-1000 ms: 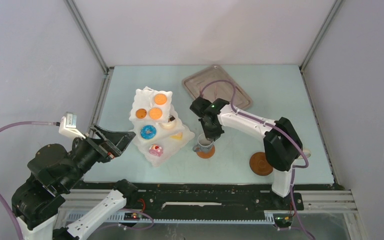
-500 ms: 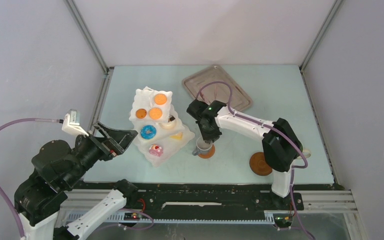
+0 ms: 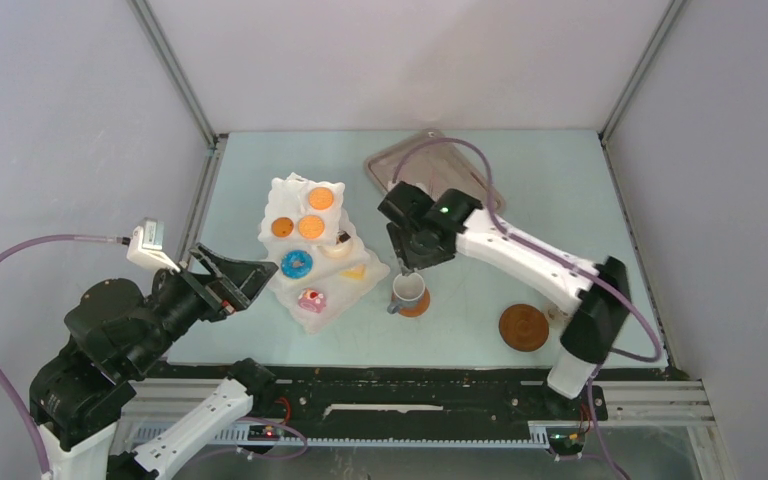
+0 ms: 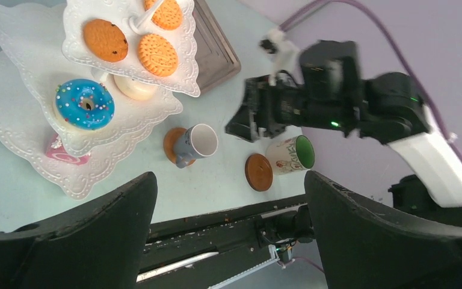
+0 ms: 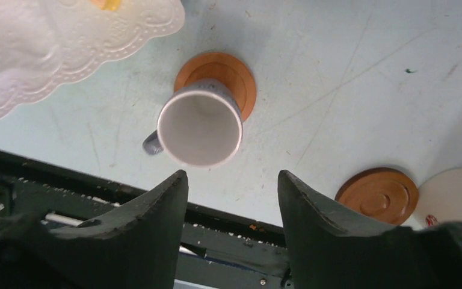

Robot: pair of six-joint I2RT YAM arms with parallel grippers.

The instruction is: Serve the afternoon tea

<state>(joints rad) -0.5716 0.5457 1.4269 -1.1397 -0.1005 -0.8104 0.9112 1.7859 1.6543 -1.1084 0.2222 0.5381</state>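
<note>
The white three-tier stand (image 3: pixel 278 196) holds orange biscuits (image 3: pixel 320 197), a blue doughnut (image 3: pixel 296 264), a pink cake slice and a yellow cake slice (image 3: pixel 354 271). To its right a small cup (image 3: pixel 408 293), grey outside and white inside, stands on a brown coaster (image 3: pixel 421 307). My right gripper (image 3: pixel 407 262) hovers just above and behind the cup (image 5: pixel 200 128), open and holding nothing. A second coaster (image 3: pixel 523 327) lies bare, and the green-lined mug (image 4: pixel 292 155) stands beside it. My left gripper (image 3: pixel 250 280) hangs open to the left of the stand.
A silver metal tray (image 3: pixel 480 190) lies at the back, partly under the right arm. The black rail (image 3: pixel 410 385) runs along the table's near edge. Grey walls close in both sides and the back.
My right gripper has opened, let go of the cup and lifted away from it. The cup stays upright on its coaster. The right arm's elbow swung right. The left arm barely moved.
</note>
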